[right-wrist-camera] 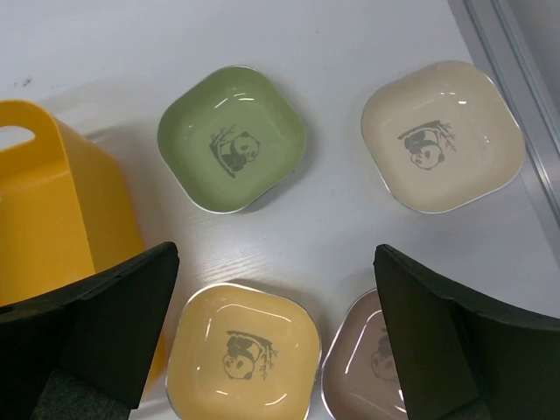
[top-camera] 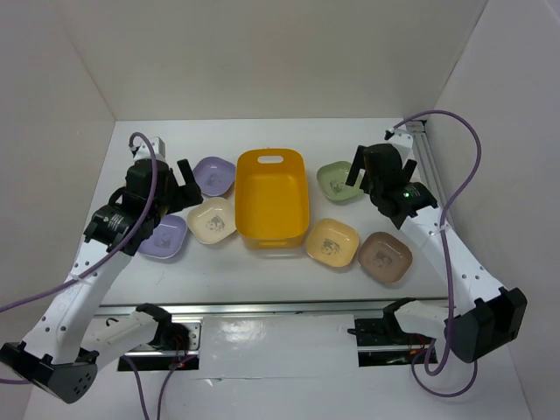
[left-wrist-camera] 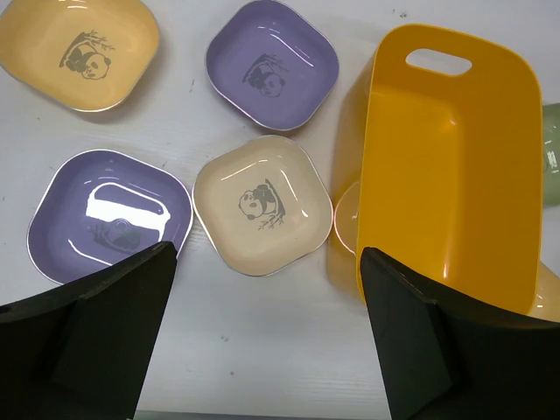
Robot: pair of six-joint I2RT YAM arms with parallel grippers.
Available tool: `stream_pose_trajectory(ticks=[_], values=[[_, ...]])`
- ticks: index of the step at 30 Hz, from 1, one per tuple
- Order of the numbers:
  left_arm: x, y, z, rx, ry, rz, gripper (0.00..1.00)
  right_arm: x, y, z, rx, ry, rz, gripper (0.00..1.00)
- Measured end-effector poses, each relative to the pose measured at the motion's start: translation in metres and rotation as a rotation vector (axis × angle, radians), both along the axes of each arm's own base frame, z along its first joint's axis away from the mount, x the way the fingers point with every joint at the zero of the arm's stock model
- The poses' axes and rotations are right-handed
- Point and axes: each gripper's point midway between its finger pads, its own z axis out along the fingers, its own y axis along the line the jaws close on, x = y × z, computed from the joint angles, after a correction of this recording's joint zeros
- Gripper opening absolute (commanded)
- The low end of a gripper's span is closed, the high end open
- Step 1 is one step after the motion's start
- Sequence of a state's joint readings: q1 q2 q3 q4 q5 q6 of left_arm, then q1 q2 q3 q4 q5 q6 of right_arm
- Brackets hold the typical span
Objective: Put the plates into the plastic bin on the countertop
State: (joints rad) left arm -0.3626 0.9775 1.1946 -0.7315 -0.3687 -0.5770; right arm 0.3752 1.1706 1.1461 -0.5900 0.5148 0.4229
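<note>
The left fingers (left-wrist-camera: 96, 341), wide and empty, frame the cream plate (left-wrist-camera: 262, 204) lying on the bench (top-camera: 262, 276) just left of the empty bin (left-wrist-camera: 411, 175); the right fingers (right-wrist-camera: 96, 324), equally wide, frame the yellow plate (right-wrist-camera: 241, 350) just right of it

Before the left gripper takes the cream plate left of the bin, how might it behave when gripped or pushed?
The cream plate looks stiff: its rim keeps a crisp shape. Its glossy glare suggests it may slip in a grip. Being shallow and lying flat, it would probably slide on the countertop, not tip.
</note>
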Motion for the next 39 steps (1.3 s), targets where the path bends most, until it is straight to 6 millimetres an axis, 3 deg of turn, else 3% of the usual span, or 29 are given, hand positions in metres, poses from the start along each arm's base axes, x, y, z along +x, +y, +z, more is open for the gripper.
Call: stream_pose_trajectory(ticks=[7,10,16,22,25,31,39], values=[[-0.001,0.000,-0.009,0.007,0.018,0.001,1.00,0.004,-0.006,-0.009,-0.030,0.018,-0.055,1.00],[-0.002,0.000,-0.014,0.009,0.033,-0.006,1.00,0.012,-0.004,-0.024,-0.050,0.058,-0.042,1.00],[-0.003,-0.006,-0.017,-0.004,0.035,-0.034,1.00,0.047,0.002,-0.071,-0.159,0.166,0.067,1.00],[-0.011,-0.011,-0.028,-0.009,0.033,-0.086,1.00,0.101,-0.023,-0.123,-0.214,0.285,0.103,0.97],[-0.013,-0.017,-0.030,-0.020,0.038,-0.113,1.00,0.114,-0.033,-0.141,-0.216,0.315,0.143,0.97],[-0.013,-0.023,-0.027,-0.036,0.028,-0.143,1.00,0.152,-0.035,-0.151,-0.197,0.302,0.252,0.88],[-0.013,-0.024,-0.022,-0.035,0.003,-0.160,1.00,0.163,-0.043,-0.198,-0.138,0.375,0.333,0.71]])
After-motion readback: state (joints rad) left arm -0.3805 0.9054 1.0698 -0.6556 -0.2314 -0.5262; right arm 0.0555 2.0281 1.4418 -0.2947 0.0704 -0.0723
